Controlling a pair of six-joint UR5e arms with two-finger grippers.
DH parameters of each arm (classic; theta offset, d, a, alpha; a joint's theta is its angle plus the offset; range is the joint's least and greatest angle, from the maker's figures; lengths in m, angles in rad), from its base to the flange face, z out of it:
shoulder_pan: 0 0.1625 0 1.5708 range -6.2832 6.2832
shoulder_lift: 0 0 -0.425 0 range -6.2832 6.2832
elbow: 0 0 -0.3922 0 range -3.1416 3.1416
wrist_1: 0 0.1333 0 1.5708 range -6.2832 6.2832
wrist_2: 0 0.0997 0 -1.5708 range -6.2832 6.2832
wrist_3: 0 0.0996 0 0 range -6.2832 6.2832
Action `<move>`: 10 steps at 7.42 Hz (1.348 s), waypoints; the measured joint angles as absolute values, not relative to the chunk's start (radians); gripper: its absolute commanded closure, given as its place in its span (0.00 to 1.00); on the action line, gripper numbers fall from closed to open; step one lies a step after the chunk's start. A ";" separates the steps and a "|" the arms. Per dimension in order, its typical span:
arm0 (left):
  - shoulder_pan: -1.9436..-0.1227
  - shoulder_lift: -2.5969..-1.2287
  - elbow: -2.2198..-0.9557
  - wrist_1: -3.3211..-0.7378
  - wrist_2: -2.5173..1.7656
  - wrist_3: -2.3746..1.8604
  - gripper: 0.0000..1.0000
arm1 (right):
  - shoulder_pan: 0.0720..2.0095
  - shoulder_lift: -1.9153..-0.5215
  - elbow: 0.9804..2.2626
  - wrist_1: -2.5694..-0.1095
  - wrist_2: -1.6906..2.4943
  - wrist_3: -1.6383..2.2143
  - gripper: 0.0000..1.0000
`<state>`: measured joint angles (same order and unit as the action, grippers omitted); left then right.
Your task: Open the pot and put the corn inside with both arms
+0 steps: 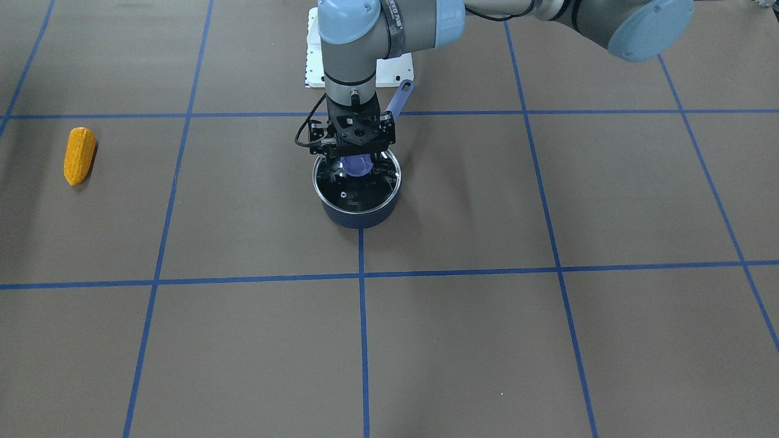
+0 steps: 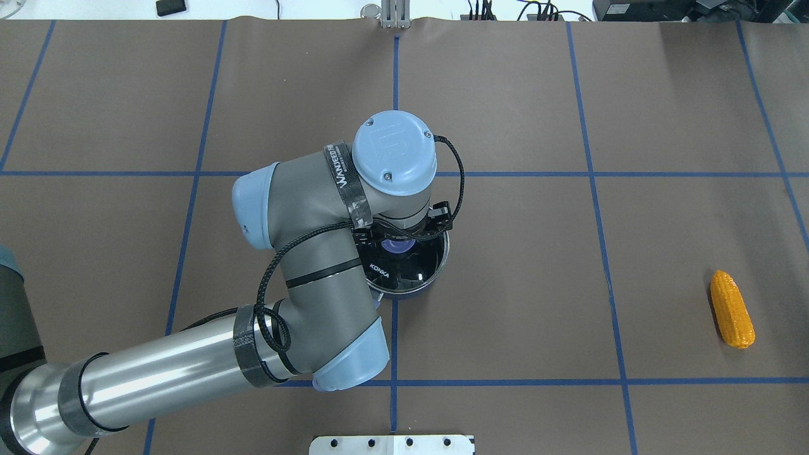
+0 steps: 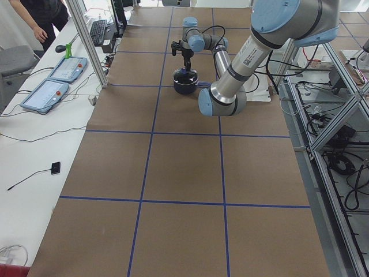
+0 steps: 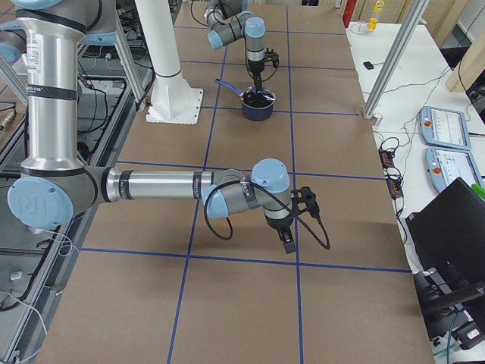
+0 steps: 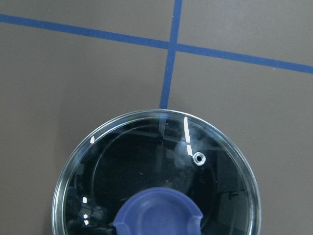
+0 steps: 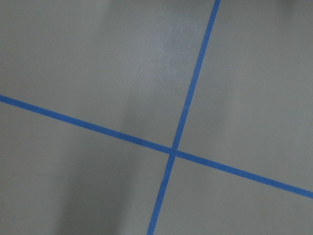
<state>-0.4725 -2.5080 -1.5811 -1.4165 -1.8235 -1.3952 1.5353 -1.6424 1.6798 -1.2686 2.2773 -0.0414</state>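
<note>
The dark navy pot (image 1: 359, 218) stands mid-table with its periwinkle handle (image 1: 400, 97) pointing toward the robot. The glass lid (image 1: 362, 193) lies on it. My left gripper (image 1: 357, 163) points straight down over the lid, and its fingers look spread on either side of the blue knob (image 1: 356, 166). The left wrist view shows the lid (image 5: 146, 161) and the knob (image 5: 159, 213) close below. The corn (image 1: 80, 155) lies alone far to the robot's right, also seen from overhead (image 2: 732, 309). My right gripper (image 4: 290, 241) hangs low over bare table; I cannot tell whether it is open.
A white mounting plate (image 2: 392, 444) sits at the robot's edge of the table. Blue tape lines grid the brown table cover (image 6: 172, 151). A side bench holds control pendants (image 3: 55, 81), and a person (image 3: 40, 17) stands beside it.
</note>
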 measured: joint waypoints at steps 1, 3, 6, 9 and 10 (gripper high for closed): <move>-0.472 -2.508 -1.573 -1.418 -1.823 -1.394 0.20 | 1.535 -1.642 1.680 -1.269 2.278 -0.041 0.00; -0.470 -2.508 -1.569 -1.421 -1.821 -1.389 0.56 | 1.535 -1.641 1.679 -1.269 2.277 -0.042 0.00; -0.473 -2.501 -1.600 -1.408 -1.821 -1.364 1.00 | 1.534 -1.640 1.678 -1.269 2.277 -0.042 0.00; -0.533 -2.397 -1.836 -1.284 -1.829 -1.217 1.00 | 1.534 -1.636 1.676 -1.269 2.278 -0.041 0.00; -0.583 -2.319 -1.923 -1.255 -1.835 -1.099 1.00 | 1.533 -1.635 1.675 -1.269 2.278 -0.041 0.00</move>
<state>-0.5830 -2.3189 -1.9228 -1.2552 -1.8353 -1.0994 1.5326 -1.6350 1.6754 -1.2686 2.2780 -0.0414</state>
